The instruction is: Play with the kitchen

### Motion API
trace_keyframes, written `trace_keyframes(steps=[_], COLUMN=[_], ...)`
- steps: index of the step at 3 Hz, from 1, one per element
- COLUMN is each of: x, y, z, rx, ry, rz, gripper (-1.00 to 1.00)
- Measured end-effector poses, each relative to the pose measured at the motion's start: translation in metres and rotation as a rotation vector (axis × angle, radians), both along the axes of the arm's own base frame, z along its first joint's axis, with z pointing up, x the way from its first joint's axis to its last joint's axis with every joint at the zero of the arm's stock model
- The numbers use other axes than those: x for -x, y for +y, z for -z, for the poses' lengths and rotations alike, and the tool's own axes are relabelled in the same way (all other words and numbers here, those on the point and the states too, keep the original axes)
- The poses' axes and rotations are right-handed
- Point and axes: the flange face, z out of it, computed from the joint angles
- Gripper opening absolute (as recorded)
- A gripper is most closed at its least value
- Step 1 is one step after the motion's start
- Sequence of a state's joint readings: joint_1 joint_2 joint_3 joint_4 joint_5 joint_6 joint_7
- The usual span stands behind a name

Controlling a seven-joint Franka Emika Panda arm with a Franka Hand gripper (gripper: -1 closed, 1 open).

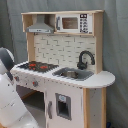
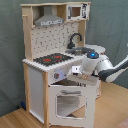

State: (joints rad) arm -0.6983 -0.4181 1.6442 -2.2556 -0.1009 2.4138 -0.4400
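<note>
At centre of both exterior views stands the kitchen (image 1: 62,65) (image 2: 57,62), white with light-wood frame, filling most of each frame. On its counter, seen in the second exterior view, lies the black-red stovetop (image 2: 51,59) at centre left, with the silver sink (image 2: 79,51) and the black faucet (image 2: 75,39) behind it toward the right. Higher up, near the top edge, sits the grey hood (image 2: 48,21), and below it the pegboard back (image 2: 52,37). At lower centre hangs the windowed oven door (image 2: 67,104), swung open sideways. From the right edge of the second exterior view reaches the arm (image 2: 111,70), white and black, with the gripper (image 2: 77,75) pressed close to the front panel of the kitchen, just above the oven door and beside a knob (image 2: 58,75). Cannot tell whether the fingers are spread or pressed together, nor whether they touch the door. At lower left of the first exterior view, only the white body of the arm (image 1: 10,100) shows, just beside the stovetop (image 1: 37,65) side of the kitchen; gripper not visible there.
</note>
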Motion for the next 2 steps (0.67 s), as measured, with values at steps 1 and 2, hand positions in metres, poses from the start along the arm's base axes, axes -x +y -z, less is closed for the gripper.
trace_keyframes(steps=[1, 2], x=[-0.0001, -0.0005], y=[0.0008, 0.0053], z=[-0.0008, -0.0058], rx=[0.008, 0.056], ry=[-0.009, -0.057], rz=[0.001, 0.011], gripper=[1.00, 1.00])
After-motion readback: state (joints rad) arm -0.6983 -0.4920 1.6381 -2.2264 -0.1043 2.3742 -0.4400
